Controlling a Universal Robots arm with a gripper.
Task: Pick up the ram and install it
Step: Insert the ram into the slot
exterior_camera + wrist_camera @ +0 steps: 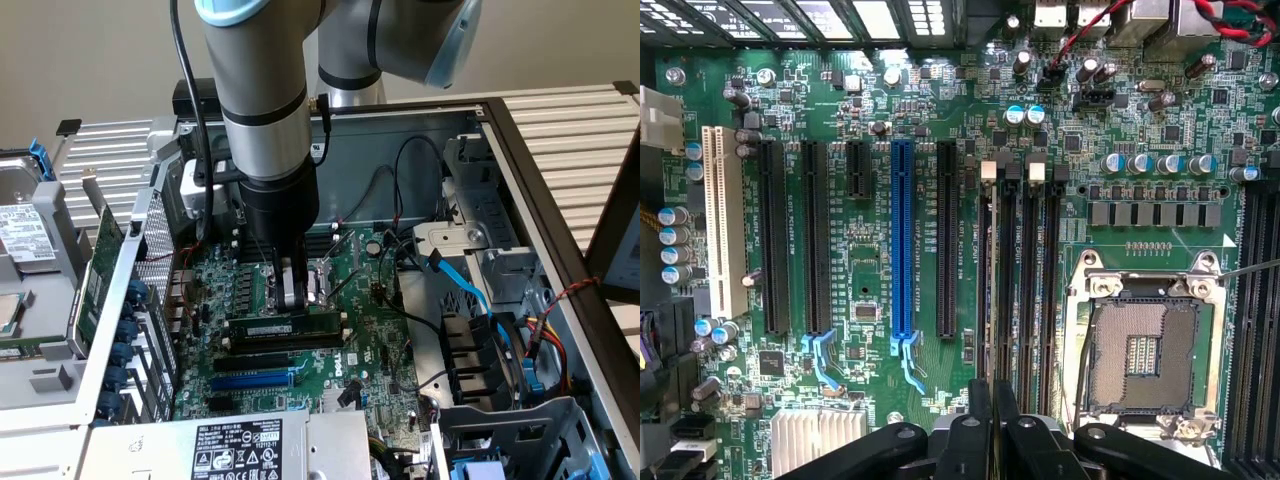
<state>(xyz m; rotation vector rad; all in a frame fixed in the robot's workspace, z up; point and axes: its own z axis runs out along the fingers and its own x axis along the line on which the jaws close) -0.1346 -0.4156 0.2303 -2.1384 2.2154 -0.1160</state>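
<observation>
My gripper (pixel 293 301): down inside the open computer case (pixel 520 150), fingers pinched on the ram (pixel 262 327).
Ram: level, on edge, at the black memory slots (pixel 285 343) of the motherboard (pixel 385 345).
Blue slot (pixel 250 380): apart from the ram.

Robot arm (pixel 265 110): you have one.
Computer case (pixel 520 160): one, lying open.
Ram (pixel 285 325): you can count one stick.
Processor socket (pixel 1140 350): one.
Memory slots (pixel 1030 270): four in the bank beside the socket. A second bank is cut off at the picture's edge, so you cannot count it.
White clips (pixel 988 170): two showing on that bank of four.
Blue expansion slot (pixel 902 240): one.
White expansion slot (pixel 725 220): one.
Black expansion slots (pixel 775 240): four, three long and one short.
Finned heat sink (pixel 820 438): one.
Loose green card (pixel 100 270): one.
</observation>
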